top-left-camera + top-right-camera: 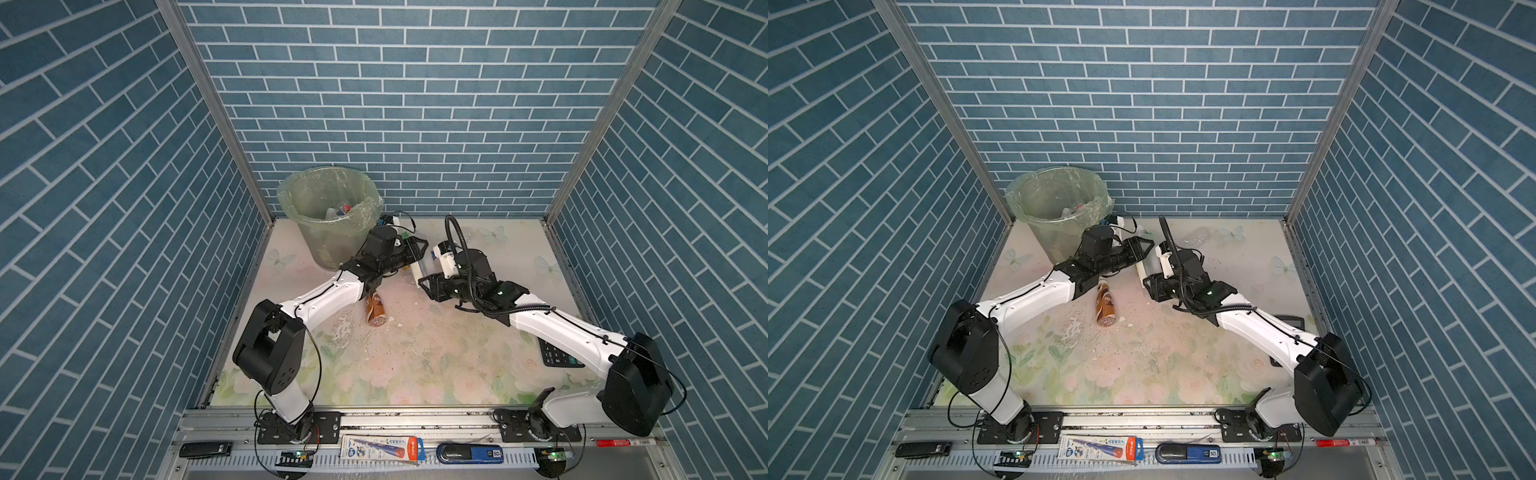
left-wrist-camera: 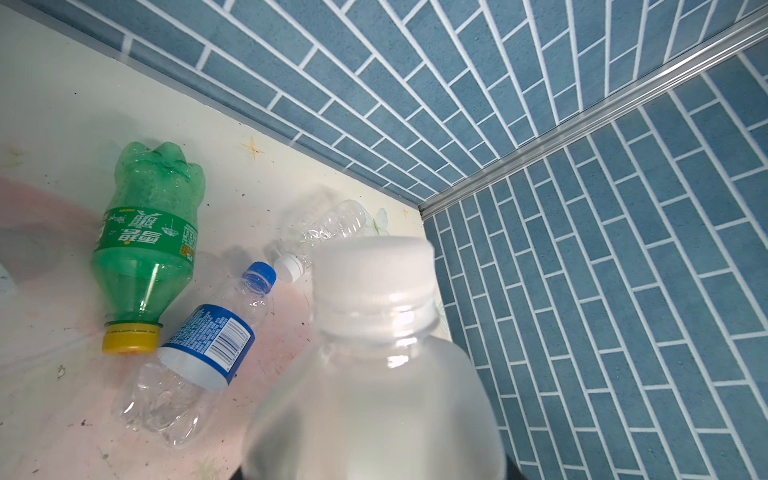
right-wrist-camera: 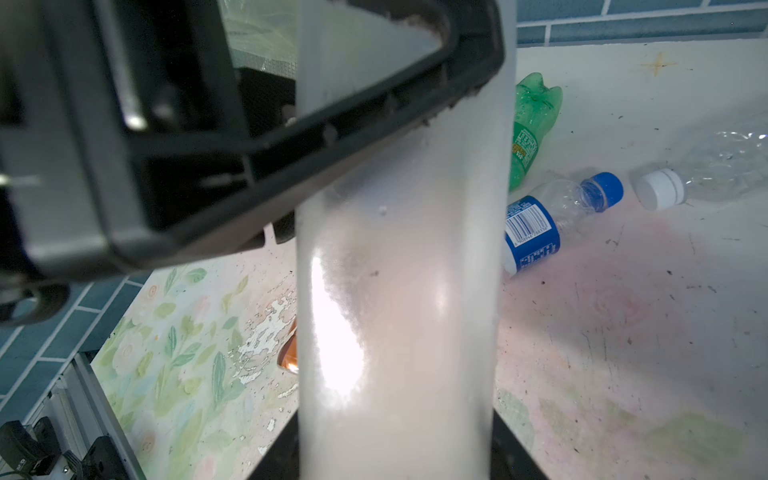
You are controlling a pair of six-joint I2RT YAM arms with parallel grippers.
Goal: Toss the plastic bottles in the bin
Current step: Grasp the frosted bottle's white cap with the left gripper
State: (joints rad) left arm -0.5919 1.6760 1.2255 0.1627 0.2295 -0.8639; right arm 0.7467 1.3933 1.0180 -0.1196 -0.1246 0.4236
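Our right claw point(image 1: 423, 279) grips the frosted bottle point(image 3: 399, 291) above the surface point(image 1: 415, 353), near the bin point(image 1: 320, 245). Our left claw point(image 1: 417, 253) brackets it, but we cannot tell whether it presses. A brown bottle point(image 1: 375, 309) lies nearby.

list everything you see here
bin: one, grey-green, pale green liner, far left corner
bottles in bin: a few, clear, count unclear
brown bottle: one, lying mid-table
green bottle: one, yellow cap, near back wall
blue-label bottle: one, clear, blue cap, beside the green one
clear bottle: one, white cap, by back wall
frosted bottle: one, white cap, between both grippers
calculator: one, black, right side of table
rail items: four, black, white, blue, red
table: one, floral
left gripper: black, jaws around frosted bottle, grip unclear
right gripper: black, jaws partly open around frosted bottle
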